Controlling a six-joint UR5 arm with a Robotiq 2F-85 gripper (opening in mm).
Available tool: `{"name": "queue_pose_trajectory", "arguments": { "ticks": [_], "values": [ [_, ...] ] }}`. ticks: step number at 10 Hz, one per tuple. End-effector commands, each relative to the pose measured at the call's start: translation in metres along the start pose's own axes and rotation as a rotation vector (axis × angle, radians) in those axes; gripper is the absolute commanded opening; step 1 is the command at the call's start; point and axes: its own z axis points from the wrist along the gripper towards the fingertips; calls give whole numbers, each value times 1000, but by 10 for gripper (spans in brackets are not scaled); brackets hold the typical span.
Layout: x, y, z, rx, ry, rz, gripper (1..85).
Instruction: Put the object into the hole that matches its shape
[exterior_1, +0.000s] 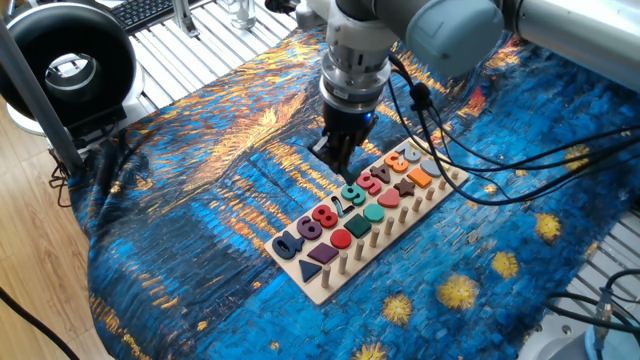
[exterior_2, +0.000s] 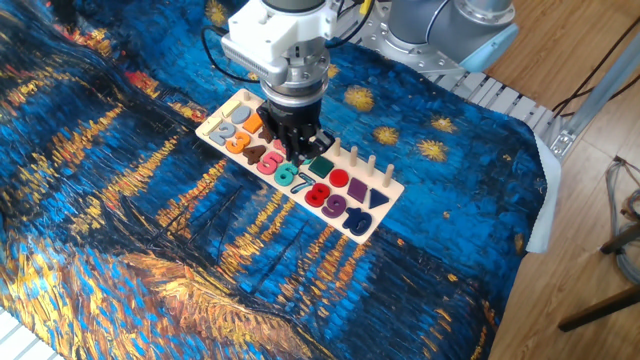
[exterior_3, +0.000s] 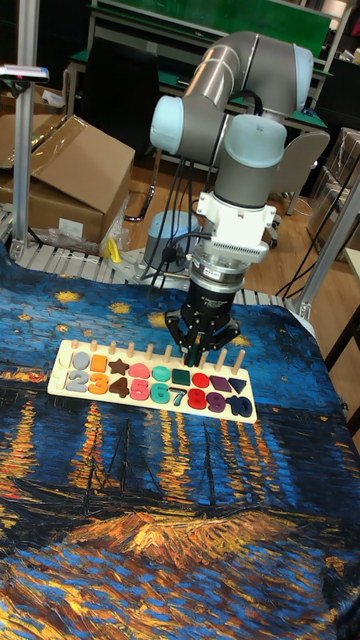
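The object (exterior_1: 346, 204), a slim blackish-green number piece, is held in my gripper's fingertips above the long light-wood board (exterior_1: 330, 290). Its hole, between a teal number and a red one, is empty, so the cut-out itself is open. The other fixed view shows the object (exterior_2: 302, 183) at the fingertips, and the tall view shows the object (exterior_3: 179, 398) between the fingertips. My gripper (exterior_1: 338, 165) hangs point-down a little above the board's middle. Its fingers stand closed on the piece. The gripper (exterior_2: 296, 150) hides some pegs behind it.
The board (exterior_3: 60, 385) rests on a blue and orange patterned cloth (exterior_1: 180, 230). A black round device (exterior_1: 65, 60) stands at the far left. Black cables (exterior_1: 450, 150) hang from the arm over the board's far end. A cardboard box (exterior_3: 70, 170) sits beyond the table.
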Motion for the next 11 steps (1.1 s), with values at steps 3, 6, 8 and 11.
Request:
{"name": "queue_pose_trajectory", "arguments": {
  "ticks": [3, 6, 8, 11],
  "values": [
    [4, 1, -1, -8, 15, 11, 17],
    [4, 8, -1, -32, 17, 18, 17],
    [2, 5, -1, -23, 7, 8, 17],
    [-15, 9, -2, -37, -56, -20, 17]
  ]
}}
